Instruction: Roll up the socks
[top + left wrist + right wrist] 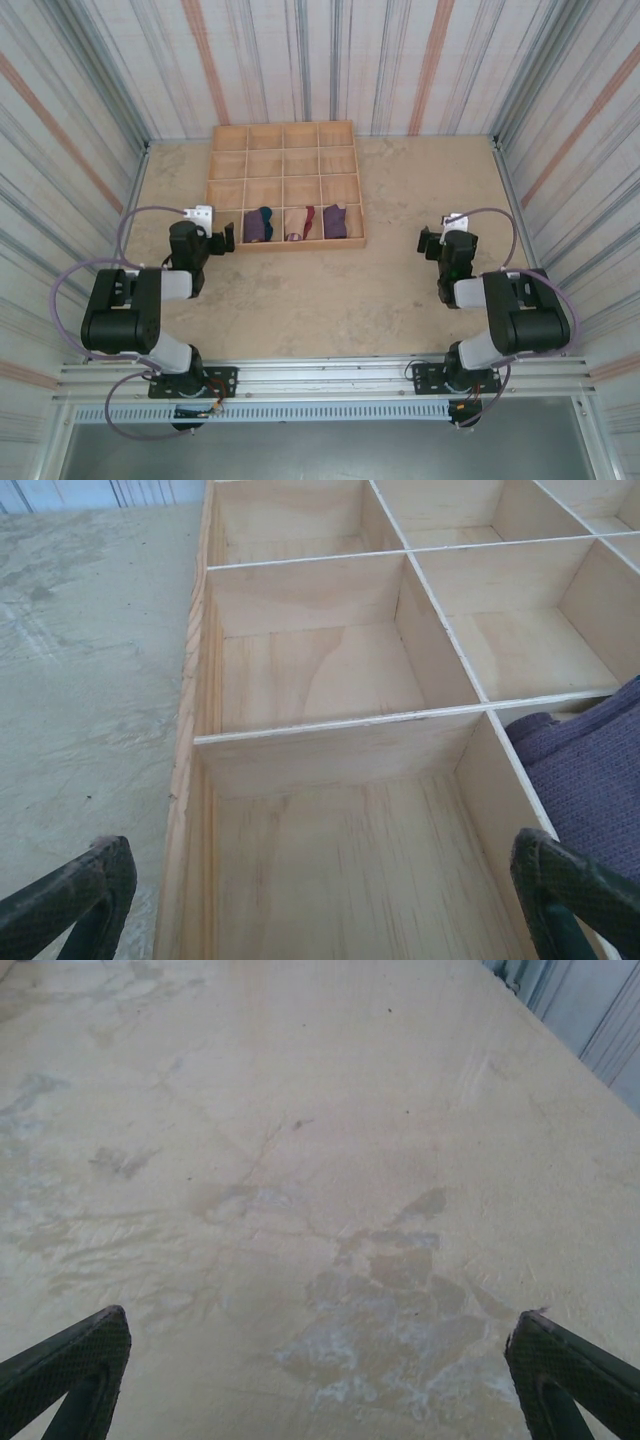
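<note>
From above, the socks (300, 223) are seen in the near row of the tray (265, 160): a purple sock (259, 225), a tan sock (299, 223) and a dark sock (335, 221), one to a compartment, with the near-left compartment bare. The left gripper (228, 238) is held at the tray's near-left corner. The right gripper (430, 242) is held over the table (330, 300), well apart from the tray.

From the left wrist, the left gripper (320, 900) is seen with jaws wide open and nothing between them, aimed into the bare compartment. The purple sock (590, 770) lies just past the divider on the right.

From the right wrist, the right gripper (320, 1360) is seen spread wide and empty over the table (300, 1160).

No sock is gripped, so a pickup is judged to be the step in hand. Whether the socks are rolled cannot be told. The left gripper would need to be shifted right over the divider, lowered onto the purple sock and closed.
</note>
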Motion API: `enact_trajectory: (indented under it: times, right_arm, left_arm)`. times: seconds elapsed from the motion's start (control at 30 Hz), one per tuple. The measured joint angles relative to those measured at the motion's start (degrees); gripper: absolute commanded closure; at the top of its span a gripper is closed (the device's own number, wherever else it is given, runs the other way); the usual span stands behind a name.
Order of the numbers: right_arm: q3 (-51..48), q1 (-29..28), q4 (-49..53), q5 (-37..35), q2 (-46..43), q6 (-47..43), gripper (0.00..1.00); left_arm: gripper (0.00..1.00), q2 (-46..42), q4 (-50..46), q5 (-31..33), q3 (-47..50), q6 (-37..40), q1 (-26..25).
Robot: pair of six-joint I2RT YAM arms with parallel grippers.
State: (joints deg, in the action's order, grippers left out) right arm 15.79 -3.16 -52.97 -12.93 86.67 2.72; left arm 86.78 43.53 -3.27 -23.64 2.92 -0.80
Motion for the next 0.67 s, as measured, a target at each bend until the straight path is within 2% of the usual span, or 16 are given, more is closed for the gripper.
enact_trajectory:
  times: [0.23,0.67]
  right_arm:
    - [4.8,5.2,1.6,5.3,2.1,2.4,0.01]
    - [5.9,4.8,4.2,8.9,2.1,2.6,0.01]
  left_arm:
    - [0.01,0.0,0.0,0.4,0.0,0.1,0.0]
    - [0.01,0.0,0.0,0.4,0.0,0.1,0.0]
